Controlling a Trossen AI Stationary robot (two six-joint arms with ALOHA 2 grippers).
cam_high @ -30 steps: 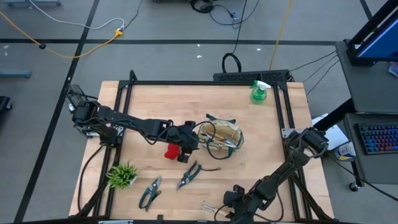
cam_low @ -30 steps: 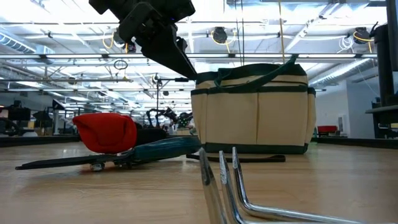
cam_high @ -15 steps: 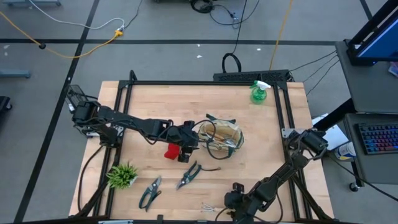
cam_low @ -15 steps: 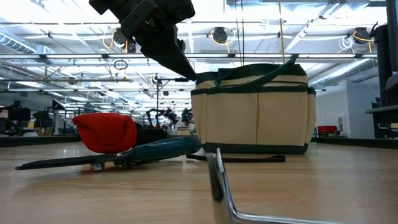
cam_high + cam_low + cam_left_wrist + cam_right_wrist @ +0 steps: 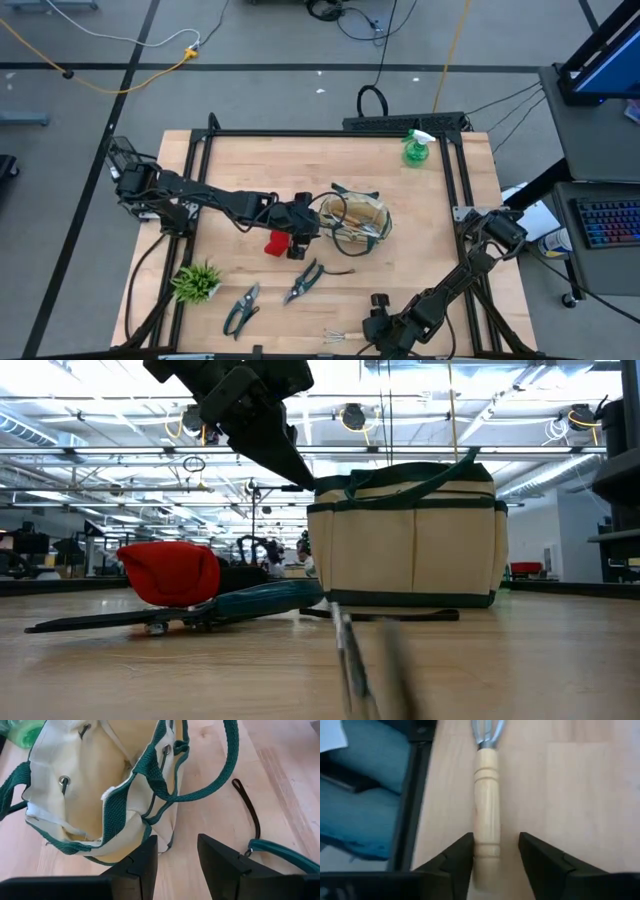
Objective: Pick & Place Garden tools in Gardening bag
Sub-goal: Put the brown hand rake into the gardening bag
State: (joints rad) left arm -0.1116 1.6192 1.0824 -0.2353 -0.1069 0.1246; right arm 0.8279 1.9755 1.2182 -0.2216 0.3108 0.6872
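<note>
Over the last second our right gripper [image 5: 372,328], at the bottom centre of the high view, has come down a little to the table and shifted slightly back from its front edge, and its jaws have begun to narrow. In the right wrist view the fingers now stand either side of the hand rake's [image 5: 486,805] wooden handle, not yet pressed against it. In the low view the rake's tines [image 5: 352,660] blur at lower centre, so we judge it is being nudged. We take this as the start of a grasp. Our left gripper [image 5: 303,243] hovers beside the gardening bag [image 5: 358,222] at centre, jaws apart and empty, unmoved.
</note>
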